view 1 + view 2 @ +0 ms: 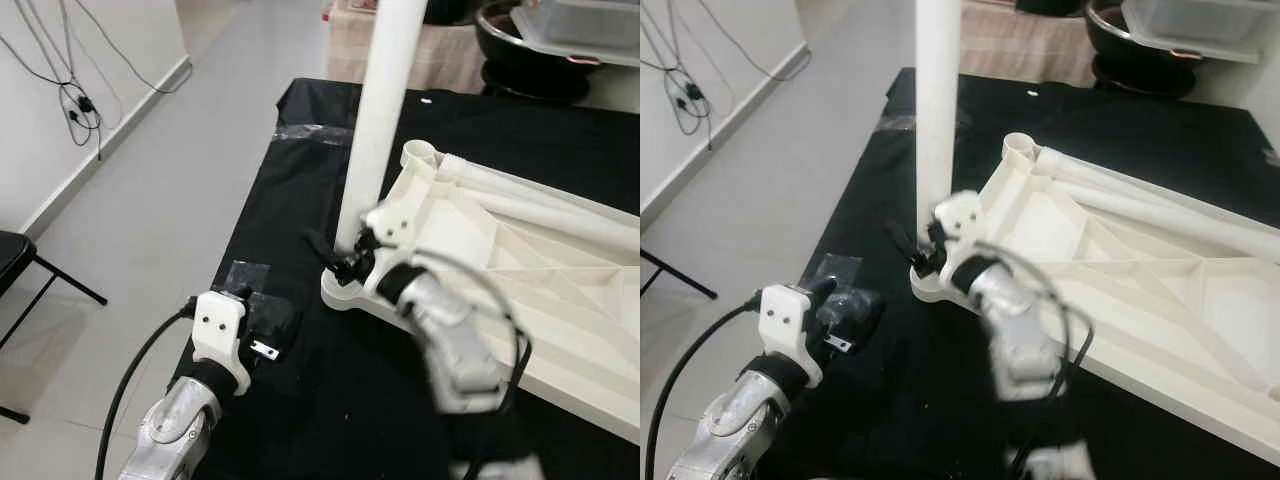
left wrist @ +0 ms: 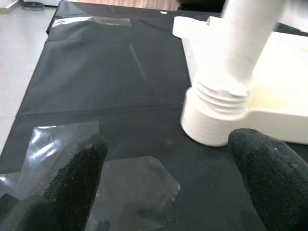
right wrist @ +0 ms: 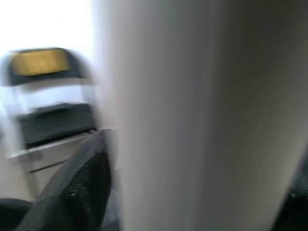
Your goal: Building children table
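Note:
A white plastic tabletop (image 1: pixel 520 270) lies upside down on a black-covered table (image 1: pixel 300 400). One white leg (image 1: pixel 380 120) stands upright in the threaded corner socket (image 2: pixel 211 120) nearest me. My right gripper (image 1: pixel 347 262) is at the foot of this leg, its fingers (image 3: pixel 86 183) closed on either side of it just above the socket. My left gripper (image 2: pixel 171 159) rests low on the black cloth left of the socket, open and holding nothing. Two more white legs (image 1: pixel 540 205) lie across the tabletop's underside.
Clear tape patches (image 1: pixel 245 272) stick to the cloth by my left gripper. The table's left edge (image 1: pixel 225 250) drops to grey floor. A black folding chair (image 1: pixel 20 260) stands at far left, cables (image 1: pixel 75 100) hang on the wall, and a dark bowl (image 1: pixel 530 50) sits behind.

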Controlling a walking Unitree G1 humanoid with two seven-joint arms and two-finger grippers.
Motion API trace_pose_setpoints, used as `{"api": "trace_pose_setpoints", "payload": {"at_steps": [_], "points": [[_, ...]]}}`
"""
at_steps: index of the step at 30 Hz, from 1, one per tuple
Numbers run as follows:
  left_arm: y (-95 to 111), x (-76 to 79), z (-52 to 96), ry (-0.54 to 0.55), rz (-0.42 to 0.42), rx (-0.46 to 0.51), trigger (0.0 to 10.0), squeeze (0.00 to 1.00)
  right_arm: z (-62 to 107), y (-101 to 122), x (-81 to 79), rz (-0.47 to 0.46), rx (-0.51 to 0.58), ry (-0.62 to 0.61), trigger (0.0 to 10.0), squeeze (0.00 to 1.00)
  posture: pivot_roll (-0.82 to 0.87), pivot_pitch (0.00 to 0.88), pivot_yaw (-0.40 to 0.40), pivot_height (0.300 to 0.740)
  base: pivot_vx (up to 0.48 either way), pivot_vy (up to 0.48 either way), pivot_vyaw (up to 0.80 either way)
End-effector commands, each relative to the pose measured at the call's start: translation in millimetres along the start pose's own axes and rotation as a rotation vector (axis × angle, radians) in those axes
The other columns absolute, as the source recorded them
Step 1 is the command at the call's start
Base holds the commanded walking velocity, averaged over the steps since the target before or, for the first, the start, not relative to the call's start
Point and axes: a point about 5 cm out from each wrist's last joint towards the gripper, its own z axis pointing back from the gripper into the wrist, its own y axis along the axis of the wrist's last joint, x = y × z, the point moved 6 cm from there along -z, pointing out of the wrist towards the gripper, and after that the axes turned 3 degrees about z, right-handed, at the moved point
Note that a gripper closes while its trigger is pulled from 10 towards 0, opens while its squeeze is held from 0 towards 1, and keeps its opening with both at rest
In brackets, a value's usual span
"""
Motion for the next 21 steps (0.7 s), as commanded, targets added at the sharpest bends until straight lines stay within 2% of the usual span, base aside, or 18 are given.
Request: {"api": "trace_pose_setpoints", "payload": {"at_steps": [1,2,3,4,5,7,11,13,15,16,17,21], "points": [[-2,3.2,3.8,-0.008,-0.004,-0.009,10.0,0.00,-1.0,7,-8.8,0.003,0.050,0.143,10.0,1.00,0.09,0.151,-0.065,0.740,0.000,0.000,0.00],[-2,3.2,3.8,-0.008,-0.004,-0.009,10.0,0.00,-1.0,7,-8.8,0.003,0.050,0.143,10.0,1.00,0.09,0.151,-0.065,0.740,0.000,0.000,0.00],[-1,4.4,4.5,-0.009,-0.004,-0.009,10.0,0.00,-2.2,7,-8.0,0.011,0.042,0.192,10.0,0.00,0.10,0.162,-0.070,0.740,0.000,0.000,0.00],[0,6.7,6.3,-0.010,-0.005,-0.007,10.0,0.00,-5.0,8,-5.5,0.011,0.029,0.274,10.0,0.00,0.11,0.180,-0.076,0.740,0.000,0.000,0.00],[0,6.7,6.3,-0.010,-0.005,-0.007,10.0,0.00,-5.0,8,-5.5,0.011,0.029,0.274,10.0,0.00,0.11,0.180,-0.076,0.740,0.000,0.000,0.00],[1,9.7,9.4,-0.009,-0.008,-0.004,10.0,0.00,-8.2,10,-4.3,0.008,0.030,0.379,10.0,0.00,0.12,0.189,-0.080,0.740,0.000,0.000,0.00],[3,13.4,13.8,-0.008,-0.011,-0.004,10.0,0.00,-18.3,17,2.7,-0.086,0.058,0.419,10.0,0.00,0.14,0.212,-0.082,0.740,0.000,0.000,0.00],[3,14.9,15.9,-0.009,-0.011,-0.005,10.0,0.00,-20.4,21,1.6,-0.106,0.073,0.470,10.0,0.00,0.15,0.225,-0.081,0.740,0.000,0.000,0.00],[3,14.9,15.9,-0.009,-0.011,-0.005,10.0,0.00,-20.4,21,1.6,-0.106,0.073,0.470,10.0,0.00,0.15,0.225,-0.081,0.740,0.000,0.000,0.00],[4,17.1,19.1,-0.013,-0.008,-0.009,10.0,0.00,-22.1,26,-2.0,-0.114,0.083,0.553,0.0,0.00,0.15,0.242,-0.079,0.740,0.000,0.000,0.00],[4,17.1,19.1,-0.013,-0.008,-0.009,10.0,0.00,-22.1,26,-2.0,-0.114,0.083,0.553,0.0,0.00,0.15,0.242,-0.079,0.740,0.000,0.000,0.00],[4,19.9,22.5,-0.019,-0.001,-0.016,10.0,0.00,-20.4,31,-7.5,-0.115,0.083,0.679,0.0,0.00,0.16,0.252,-0.078,0.740,0.000,0.000,0.00]]}}
